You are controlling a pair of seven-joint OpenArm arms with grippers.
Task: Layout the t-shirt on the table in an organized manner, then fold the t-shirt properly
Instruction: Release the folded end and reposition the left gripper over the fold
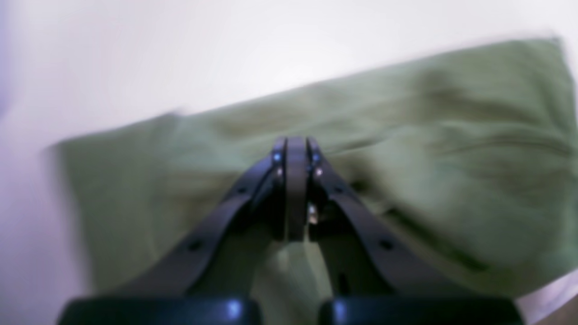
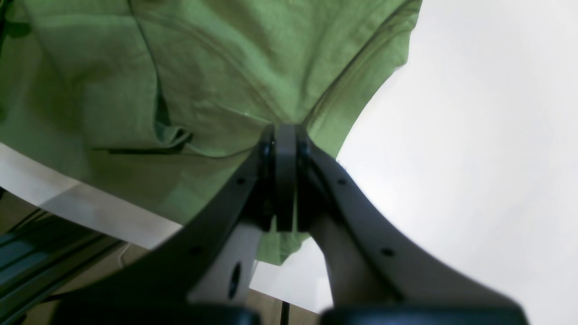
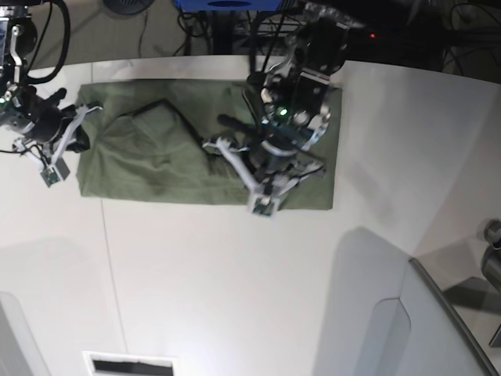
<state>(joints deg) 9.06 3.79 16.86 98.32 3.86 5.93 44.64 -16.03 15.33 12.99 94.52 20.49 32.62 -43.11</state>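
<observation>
T-shirt (image 3: 156,157) is soft and limp; my right hand (image 2: 284,131) pinches its edge, my left hand (image 1: 295,144) is closed, empty.

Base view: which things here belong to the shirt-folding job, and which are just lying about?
Part of the job:
- olive-green cotton t-shirt, spread out
- large white matte table
- left gripper, jaws shut over the shirt
- right gripper, jaws shut on the shirt's edge

Just lying about:
- black cables behind the table
- grey panel at the lower right
</observation>
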